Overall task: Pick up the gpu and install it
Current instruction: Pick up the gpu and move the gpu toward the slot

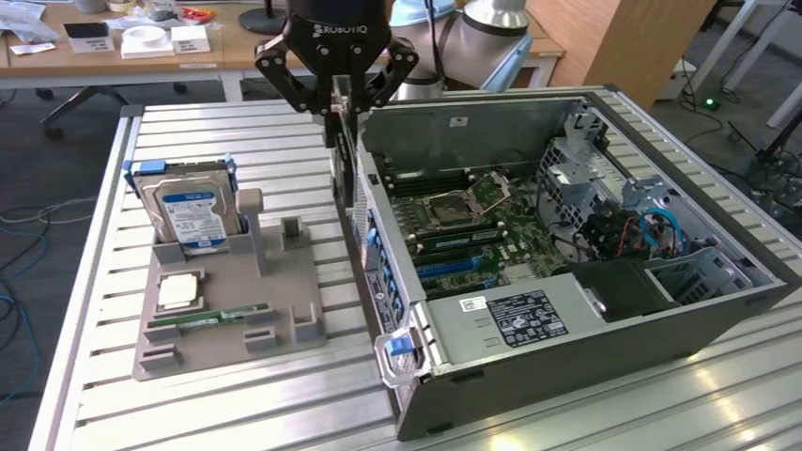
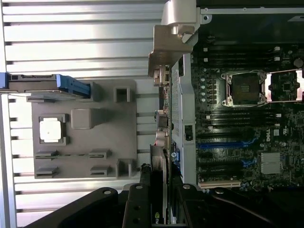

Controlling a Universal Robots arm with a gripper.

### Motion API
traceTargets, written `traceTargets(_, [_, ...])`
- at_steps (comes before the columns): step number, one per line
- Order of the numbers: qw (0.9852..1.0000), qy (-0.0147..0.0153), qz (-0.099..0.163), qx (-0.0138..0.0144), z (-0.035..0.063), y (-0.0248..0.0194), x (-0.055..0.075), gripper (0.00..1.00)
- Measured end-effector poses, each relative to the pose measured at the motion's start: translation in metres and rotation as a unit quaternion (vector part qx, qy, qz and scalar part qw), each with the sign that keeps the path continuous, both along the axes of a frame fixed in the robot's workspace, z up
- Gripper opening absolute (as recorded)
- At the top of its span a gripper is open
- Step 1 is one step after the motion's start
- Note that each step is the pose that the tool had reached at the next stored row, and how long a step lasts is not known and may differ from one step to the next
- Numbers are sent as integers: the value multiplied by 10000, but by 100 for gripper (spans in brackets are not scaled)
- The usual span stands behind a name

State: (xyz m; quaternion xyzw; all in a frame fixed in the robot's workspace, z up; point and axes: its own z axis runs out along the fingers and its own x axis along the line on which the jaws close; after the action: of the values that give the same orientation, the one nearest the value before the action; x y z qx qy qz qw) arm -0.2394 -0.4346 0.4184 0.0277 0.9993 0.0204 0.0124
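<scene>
Gpu [image 1: 337, 160] hangs upright, clamped at its top edge in the pincer [image 1: 338, 111], seemingly just over the wall of the open case [image 1: 564, 357] on the counter [image 1: 251, 404].

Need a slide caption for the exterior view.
Black gripper holds the thin dark gpu card on edge beside the open grey computer case's wall.

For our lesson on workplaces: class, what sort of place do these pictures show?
Probably a robotics lab: a silver-grey robot arm rises behind an open grey metal computer tower on a ribbed aluminium table, with light wooden desks beyond.
</scene>
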Motion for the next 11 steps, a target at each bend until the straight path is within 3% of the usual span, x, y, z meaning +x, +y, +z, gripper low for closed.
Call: traceTargets(11, [10000, 0, -1, 0, 0, 1, 161, 26])
